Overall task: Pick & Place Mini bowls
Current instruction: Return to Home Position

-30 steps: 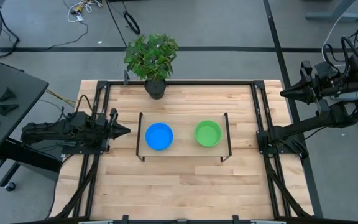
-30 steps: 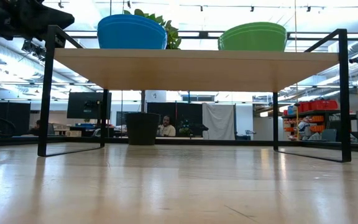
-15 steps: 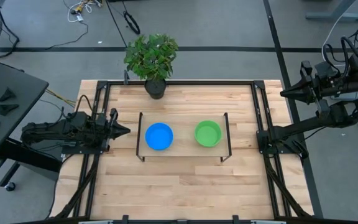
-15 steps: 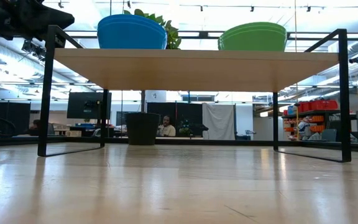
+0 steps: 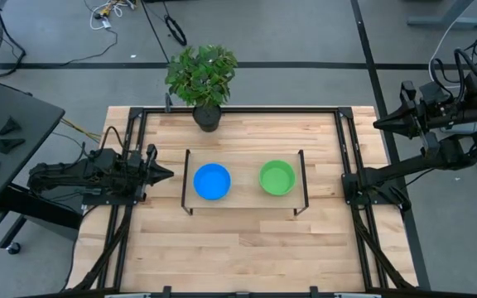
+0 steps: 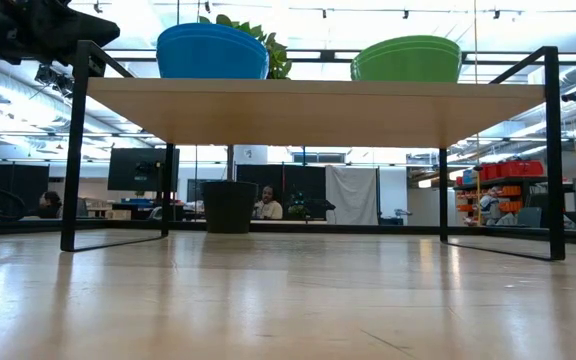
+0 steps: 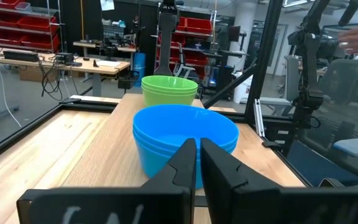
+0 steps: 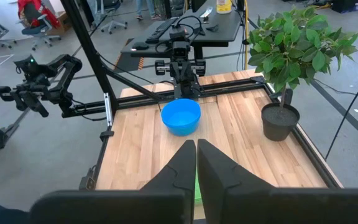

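**Mini bowls on the shelf; arms at the tabletop's sides.**

We find the blue mini bowls (image 5: pixel 212 181) nested in one stack on the left half of the shelf (image 5: pixel 243 201). The green mini bowls (image 5: pixel 277 178) are nested in a second stack on its right half, and the two stacks stand apart. The shelf stands in the middle of the tabletop (image 5: pixel 247 248). The left gripper (image 7: pixel 197 148) hangs near the shelf's left end at bowl height, fingers clenched together and holding nothing. The right gripper (image 8: pixel 196 146) sits raised beyond the tabletop's right edge, likewise clenched on nothing. A potted plant (image 5: pixel 202 73) stands at the far edge.
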{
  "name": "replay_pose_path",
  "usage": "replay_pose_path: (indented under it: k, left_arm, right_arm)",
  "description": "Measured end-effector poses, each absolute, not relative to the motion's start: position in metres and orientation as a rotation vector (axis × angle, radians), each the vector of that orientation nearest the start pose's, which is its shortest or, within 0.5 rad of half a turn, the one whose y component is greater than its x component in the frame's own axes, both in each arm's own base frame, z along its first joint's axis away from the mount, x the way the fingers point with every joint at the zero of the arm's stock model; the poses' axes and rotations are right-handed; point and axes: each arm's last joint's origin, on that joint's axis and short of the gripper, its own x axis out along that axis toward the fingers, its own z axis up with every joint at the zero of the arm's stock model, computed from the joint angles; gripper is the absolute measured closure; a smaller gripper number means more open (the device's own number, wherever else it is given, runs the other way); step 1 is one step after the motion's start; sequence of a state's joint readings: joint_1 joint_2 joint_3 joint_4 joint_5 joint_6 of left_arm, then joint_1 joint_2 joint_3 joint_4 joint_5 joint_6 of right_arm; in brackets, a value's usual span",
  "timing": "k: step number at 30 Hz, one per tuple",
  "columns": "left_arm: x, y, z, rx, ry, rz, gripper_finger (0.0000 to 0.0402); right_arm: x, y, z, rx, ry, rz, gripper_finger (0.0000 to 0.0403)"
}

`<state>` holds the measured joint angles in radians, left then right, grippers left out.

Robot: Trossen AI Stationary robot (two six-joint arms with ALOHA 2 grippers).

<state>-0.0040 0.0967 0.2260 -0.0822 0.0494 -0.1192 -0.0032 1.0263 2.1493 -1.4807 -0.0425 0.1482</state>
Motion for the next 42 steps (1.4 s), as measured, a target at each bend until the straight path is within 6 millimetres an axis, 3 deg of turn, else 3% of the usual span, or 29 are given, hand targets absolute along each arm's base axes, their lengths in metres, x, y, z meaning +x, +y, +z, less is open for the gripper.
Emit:
replay_pose_path:
  k: [16, 19, 25, 31, 42]
  left_arm:
    - [0.089, -0.002, 0.225, -0.118, -0.044, -0.056, 0.0374]
    - [0.089, -0.002, 0.225, -0.118, -0.044, -0.056, 0.0374]
    - [0.089, -0.002, 0.225, -0.118, -0.044, -0.056, 0.0374]
    - [0.089, -0.002, 0.225, -0.118, -0.044, -0.056, 0.0374]
    - [0.089, -0.002, 0.225, -0.118, -0.044, -0.056, 0.0374]
  right_arm:
    - [0.021, 0.001, 0.542, 0.157, 0.347, 0.012, 0.0382]
    - [0.019, 0.001, 0.547, 0.188, 0.270, 0.007, 0.0382]
    - [0.024, 0.000, 0.545, 0.070, 0.141, -0.001, 0.0382]
    - [0.033, 0.000, 0.522, 0.020, 0.052, 0.004, 0.0382]
    - [0.035, 0.000, 0.455, 0.006, -0.044, 0.008, 0.0382]
